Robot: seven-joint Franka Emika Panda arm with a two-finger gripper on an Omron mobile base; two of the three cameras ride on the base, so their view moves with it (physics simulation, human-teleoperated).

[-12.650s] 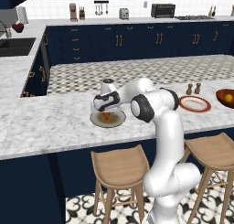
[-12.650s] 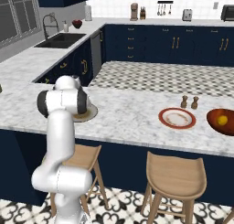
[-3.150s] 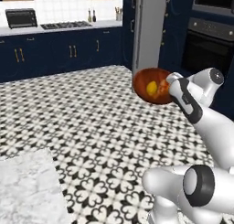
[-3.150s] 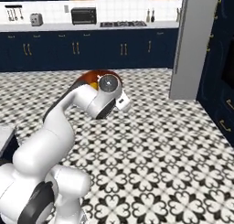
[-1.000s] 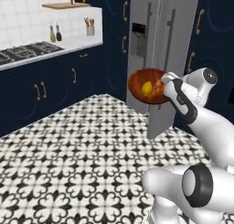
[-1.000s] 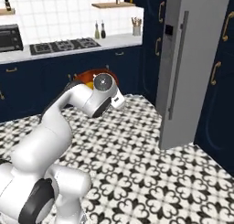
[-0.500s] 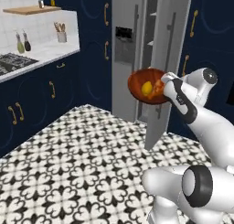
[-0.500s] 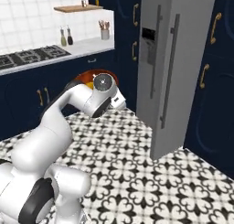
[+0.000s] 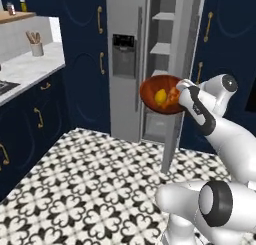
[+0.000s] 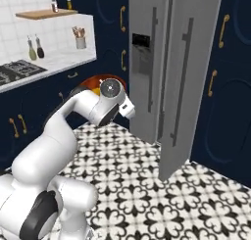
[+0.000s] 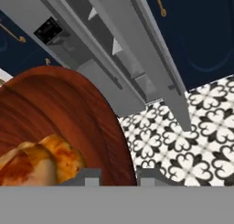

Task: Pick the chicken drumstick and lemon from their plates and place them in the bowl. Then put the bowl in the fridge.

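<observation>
My gripper [image 9: 182, 91] is shut on the right rim of the reddish-brown bowl [image 9: 156, 91], holding it in the air in front of the fridge [image 9: 126, 64]. The yellow lemon [image 9: 160, 97] and the orange-brown drumstick [image 9: 173, 95] lie inside the bowl. The fridge's right door [image 9: 184, 64] stands open, showing white shelves [image 9: 162, 49] just behind the bowl. In the hand view the bowl [image 11: 73, 118] and the drumstick [image 11: 41, 162] fill the lower left, with the fingertips [image 11: 87, 176] at the rim. From the right base view the bowl [image 10: 94, 81] peeks over my arm. The plates are out of view.
Navy cabinets with brass handles [image 9: 102, 20] flank the fridge on both sides. A counter with a utensil pot [image 9: 35, 48] and a stove [image 10: 13, 70] runs along the left. The open door [image 10: 188, 87] juts out over the patterned floor [image 9: 85, 189].
The whole picture has shifted as the base moved: the fridge now stands nearer and more central. The bowl stays held in the same place relative to my arm.
</observation>
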